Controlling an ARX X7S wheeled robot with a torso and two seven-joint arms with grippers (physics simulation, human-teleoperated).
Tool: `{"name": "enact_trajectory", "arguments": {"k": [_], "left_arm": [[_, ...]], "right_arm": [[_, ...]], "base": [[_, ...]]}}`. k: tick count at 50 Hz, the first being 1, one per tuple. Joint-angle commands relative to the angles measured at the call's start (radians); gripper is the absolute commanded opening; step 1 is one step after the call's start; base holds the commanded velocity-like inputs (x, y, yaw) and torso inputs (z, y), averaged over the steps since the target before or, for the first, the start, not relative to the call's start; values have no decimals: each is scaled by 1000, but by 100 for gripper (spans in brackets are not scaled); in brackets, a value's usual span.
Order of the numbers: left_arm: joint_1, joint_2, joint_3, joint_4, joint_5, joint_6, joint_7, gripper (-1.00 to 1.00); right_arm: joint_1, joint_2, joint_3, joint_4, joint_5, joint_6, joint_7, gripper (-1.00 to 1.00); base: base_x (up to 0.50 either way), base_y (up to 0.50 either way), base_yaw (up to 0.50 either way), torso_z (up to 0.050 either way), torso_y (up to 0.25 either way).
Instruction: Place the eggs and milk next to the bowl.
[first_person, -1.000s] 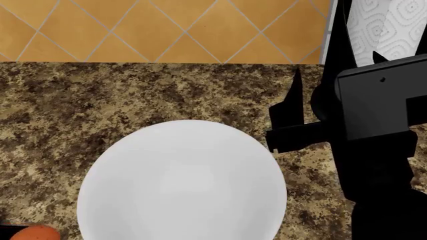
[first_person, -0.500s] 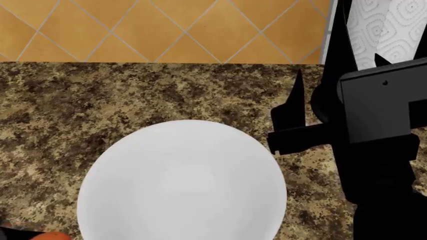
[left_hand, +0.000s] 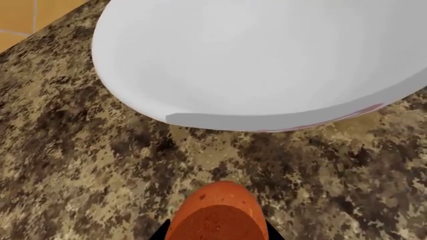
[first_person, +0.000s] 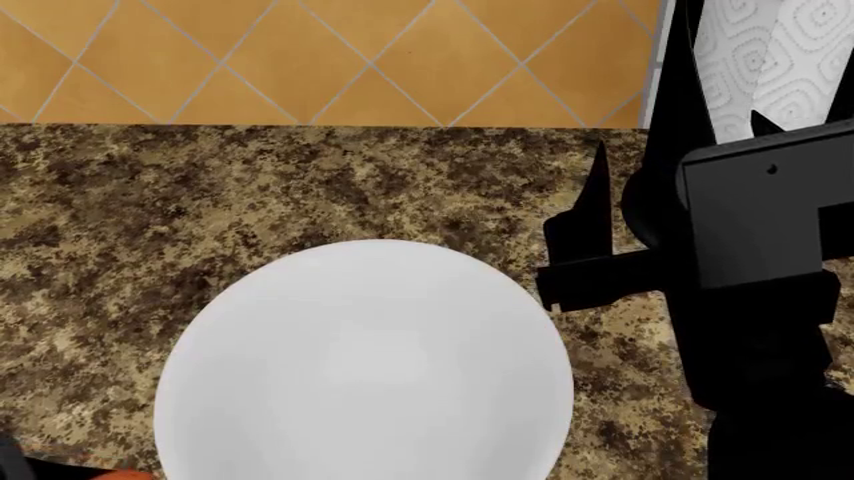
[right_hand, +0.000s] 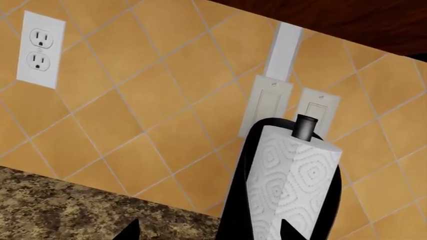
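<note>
The white bowl (first_person: 367, 370) stands on the granite counter and fills the far side of the left wrist view (left_hand: 267, 55). My left gripper (left_hand: 215, 234) is shut on an orange-brown egg (left_hand: 217, 210), with a black jaw on each side of it. The egg is a short way from the bowl's wall, not touching it. In the head view only a sliver of that egg (first_person: 120, 476) shows at the lower left edge. My right gripper (right_hand: 210, 231) hangs open and empty to the right of the bowl, one of its fingers (first_person: 594, 215) pointing at the backsplash. The milk is out of view.
A white patterned paper-towel roll (right_hand: 290, 185) on a black stand sits right ahead of the right gripper, against the orange tiled wall (first_person: 334, 60). An outlet (right_hand: 39, 47) and two switches (right_hand: 270, 107) are on that wall. The speckled counter (first_person: 200, 200) runs up to the wall.
The egg in my left gripper has slid nearly out of the head view's lower edge, a little closer to the bowl. The right arm has drifted slightly right.
</note>
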Motion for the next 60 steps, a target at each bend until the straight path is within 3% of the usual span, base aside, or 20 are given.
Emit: {"name": "enact_trajectory", "arguments": {"k": [1, 31, 32, 51, 60], "left_arm": [[-4, 8, 18, -12, 4, 17, -4, -100], [-5, 14, 52, -18, 15, 31, -1, -100], [-6, 14, 51, -18, 12, 27, -3, 100], [-17, 17, 45, -24, 1, 19, -19, 100], [-9, -17, -49, 43, -93, -12, -55, 100]], "right_arm": [[2, 1, -5, 3, 1, 0, 2, 100], [-5, 4, 0, -1, 13, -2, 7, 100], [-5, 4, -1, 0, 13, -2, 7, 100], [-10, 7, -1, 2, 16, -8, 10, 100], [-17, 8, 6, -6, 22, -8, 14, 100]], "base": [[0, 0, 0, 0, 0], [0, 0, 0, 0, 0], [0, 0, 0, 0, 0], [0, 0, 0, 0, 0], [0, 0, 0, 0, 0]]}}
